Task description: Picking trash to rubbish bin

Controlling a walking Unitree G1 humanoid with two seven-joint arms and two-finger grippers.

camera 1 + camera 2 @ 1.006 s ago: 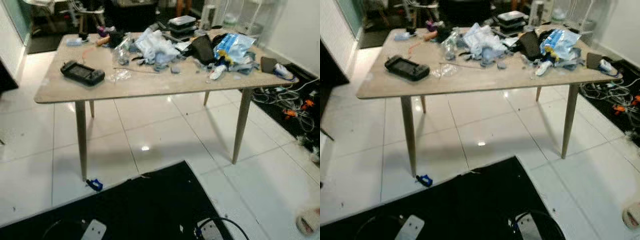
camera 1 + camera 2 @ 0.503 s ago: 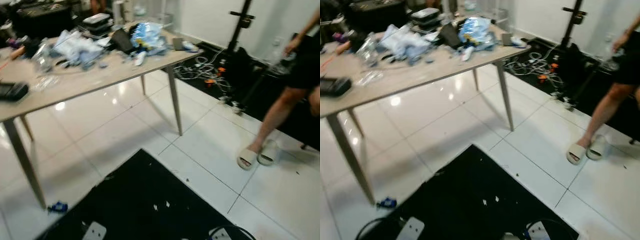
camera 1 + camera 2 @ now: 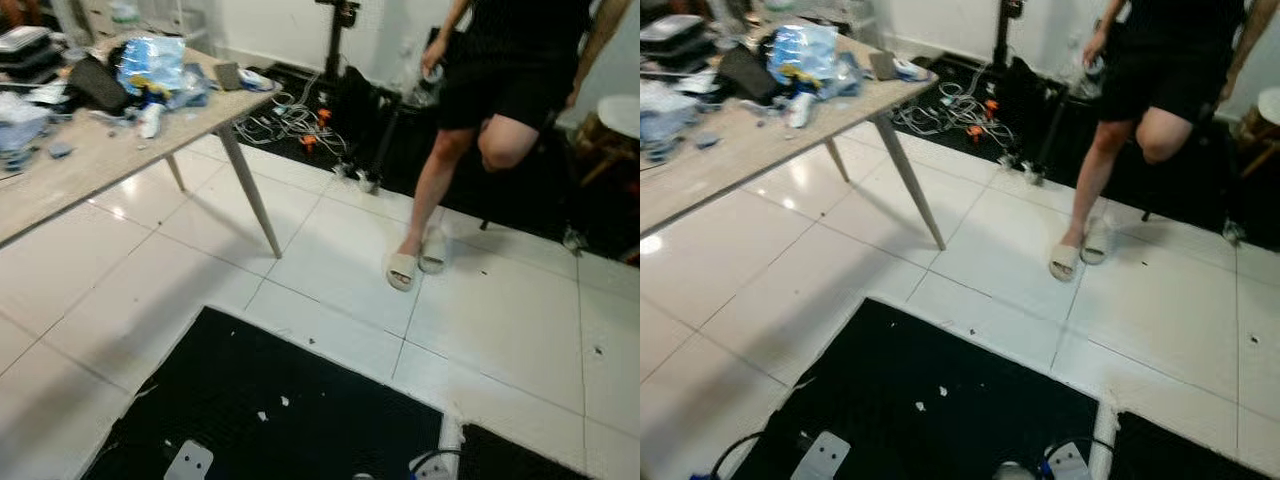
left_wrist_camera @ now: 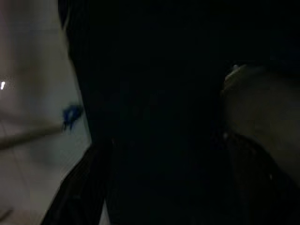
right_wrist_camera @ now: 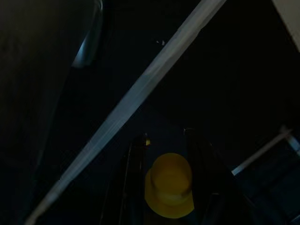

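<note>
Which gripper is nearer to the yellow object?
Right. The right gripper holds the yellow object between its fingers; the left gripper hangs idle in the shade, away from it.

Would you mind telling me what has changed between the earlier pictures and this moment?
The head camera has swung to the robot's right: the cluttered table has slid to the left edge of the view, and a person in sandals, at first only a foot at the right edge, now stands nearer the middle on the white tiles. The things on the table, like the blue bag, lie as before. The right gripper holds a yellow object.
</note>
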